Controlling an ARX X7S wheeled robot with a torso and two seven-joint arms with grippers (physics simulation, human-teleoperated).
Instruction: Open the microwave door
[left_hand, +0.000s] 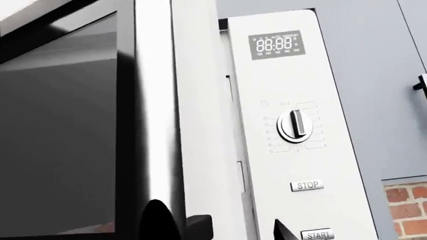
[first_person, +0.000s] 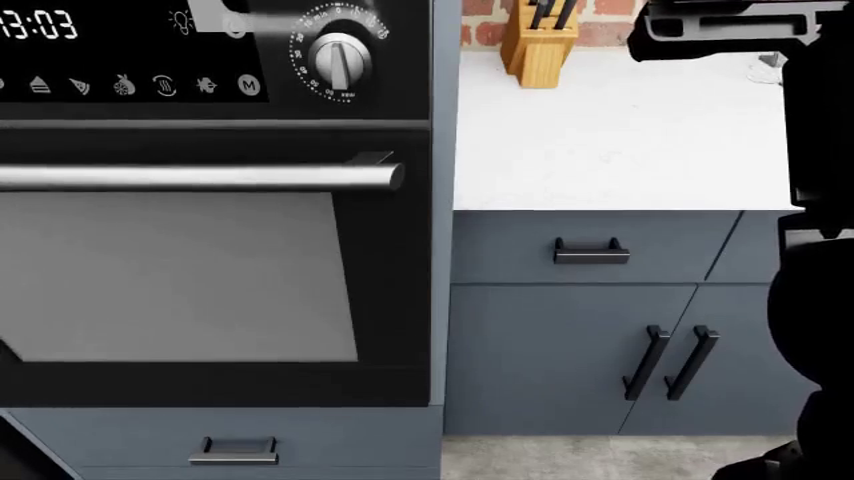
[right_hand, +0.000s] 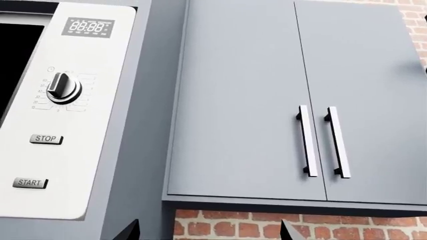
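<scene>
My left gripper (left_hand: 233, 227), fingers spread, straddles the microwave door (left_hand: 100, 125) edge at six o'clock; door ajar, next swing wider. Right gripper (right_hand: 210, 231) open, idle.

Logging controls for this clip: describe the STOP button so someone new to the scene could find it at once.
Find the microwave's pale control panel, right of its dark glass door. Under the digital display and the round dial sit two small rectangular buttons. The STOP button is the upper one, above START.

You see the microwave door (left_hand: 80, 130) with glossy dark glass, edged in brushed metal beside the matt white control panel (left_hand: 293, 125).
</scene>
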